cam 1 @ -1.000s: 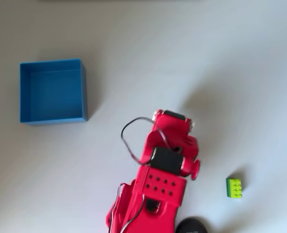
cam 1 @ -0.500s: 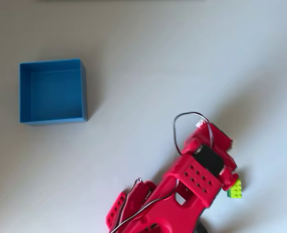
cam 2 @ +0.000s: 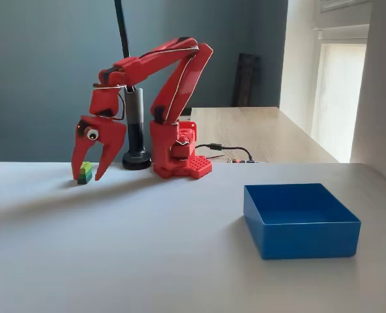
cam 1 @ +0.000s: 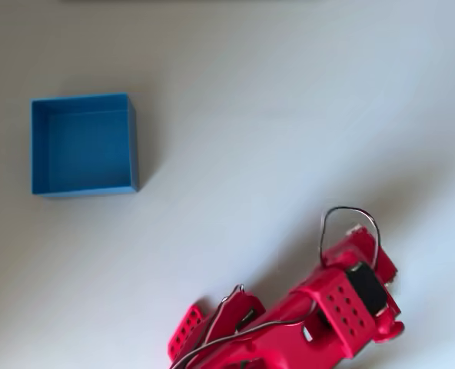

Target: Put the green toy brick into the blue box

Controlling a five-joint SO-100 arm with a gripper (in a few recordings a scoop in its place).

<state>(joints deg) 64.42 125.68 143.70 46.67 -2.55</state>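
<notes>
Fixed view, from across the table: the red arm (cam 2: 155, 78) reaches down to the left, its gripper (cam 2: 86, 176) lowered over the green toy brick (cam 2: 85, 173). The two fingers are spread, one on each side of the brick, which sits on the white table (cam 2: 147, 248) between the tips; whether either finger touches it cannot be told. The blue box (cam 2: 301, 219) stands well apart, on the right and nearer the viewer, open-topped and with nothing in it. A black post (cam 2: 134, 124) rises beside the arm's base.

Overhead view: the arm's wrist (cam 1: 358, 296) covers the brick's place at lower right; the box (cam 1: 83, 144) lies at upper left, far across the table.

Step in hand, as judged: the grasp. To do it well, the fingers should sink until the tips nearly meet the table, with the brick centred between them, then shut squarely on its flat sides. A brick this small may pivot or squirt out if caught by a corner. Lift straight up before swinging toward the box.
</notes>
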